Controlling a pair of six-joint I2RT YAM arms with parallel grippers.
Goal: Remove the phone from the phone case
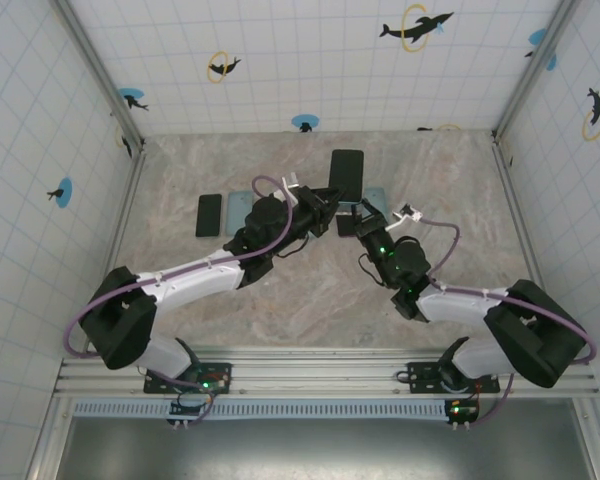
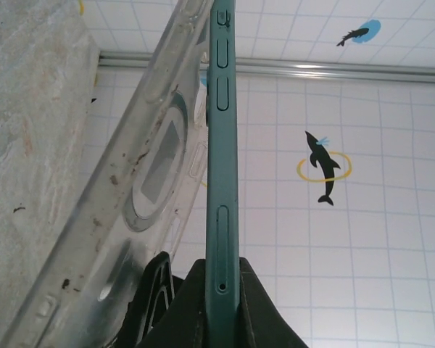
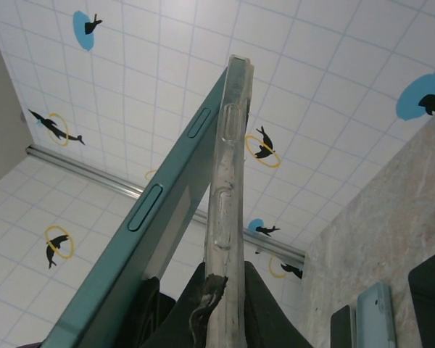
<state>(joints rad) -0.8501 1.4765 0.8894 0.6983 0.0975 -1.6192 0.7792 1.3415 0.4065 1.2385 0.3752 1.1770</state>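
Observation:
The teal phone point(image 2: 221, 181) stands edge-on in the left wrist view, and my left gripper point(image 2: 221, 290) is shut on its lower part. The clear, scuffed phone case point(image 2: 130, 196) leans away to the phone's left, split off toward the bottom. In the right wrist view my right gripper point(image 3: 225, 304) is shut on the edge of the clear case point(image 3: 228, 181), with the teal phone point(image 3: 152, 210) angling off to the left. From above, the phone point(image 1: 347, 172) shows as a dark slab held over mid-table between the left gripper point(image 1: 320, 205) and right gripper point(image 1: 365, 215).
A black phone point(image 1: 209, 214) and a light blue case point(image 1: 238, 210) lie on the marble table left of the grippers. Another pale blue case point(image 1: 373, 195) lies under the held phone. Tiled walls enclose the table on three sides.

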